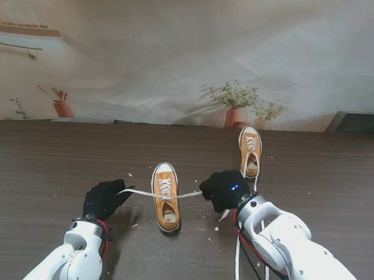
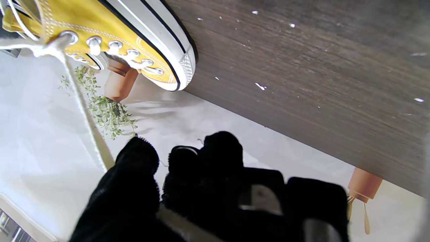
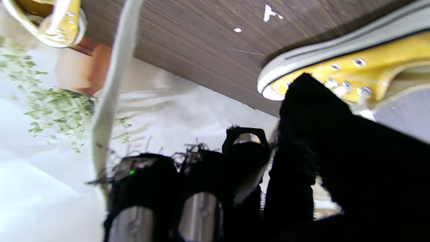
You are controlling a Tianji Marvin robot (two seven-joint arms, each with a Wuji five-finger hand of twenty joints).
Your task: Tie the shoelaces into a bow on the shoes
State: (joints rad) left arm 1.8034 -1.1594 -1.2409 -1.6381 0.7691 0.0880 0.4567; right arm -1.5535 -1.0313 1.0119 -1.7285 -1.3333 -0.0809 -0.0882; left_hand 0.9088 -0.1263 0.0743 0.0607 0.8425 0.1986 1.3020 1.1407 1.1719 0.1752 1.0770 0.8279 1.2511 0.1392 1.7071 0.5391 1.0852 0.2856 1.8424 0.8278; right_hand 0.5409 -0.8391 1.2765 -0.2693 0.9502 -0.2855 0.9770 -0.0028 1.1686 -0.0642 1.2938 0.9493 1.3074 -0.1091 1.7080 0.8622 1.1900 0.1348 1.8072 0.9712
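A yellow sneaker point(image 1: 165, 201) stands in the middle of the dark table point(image 1: 48, 164), toe pointing away from me. Its white lace point(image 1: 140, 192) is pulled taut sideways out of the top eyelets. My black-gloved left hand point(image 1: 104, 198) is shut on the left lace end, to the left of the shoe. My right hand point(image 1: 225, 189) is shut on the right lace end point(image 1: 190, 194), to the right of the shoe. In the left wrist view the lace point(image 2: 84, 107) runs from the sneaker point(image 2: 111, 37) to my fingers point(image 2: 141, 168). The right wrist view shows the sneaker point(image 3: 352, 67) and a lace strand point(image 3: 111, 87).
A second yellow sneaker point(image 1: 250, 149) stands farther back on the right, beyond my right hand. A long white strand point(image 1: 237, 262) trails along the right forearm toward me. Small white specks point(image 1: 132, 225) dot the table. Potted plants point(image 1: 236, 105) are pictured on the backdrop behind the far edge.
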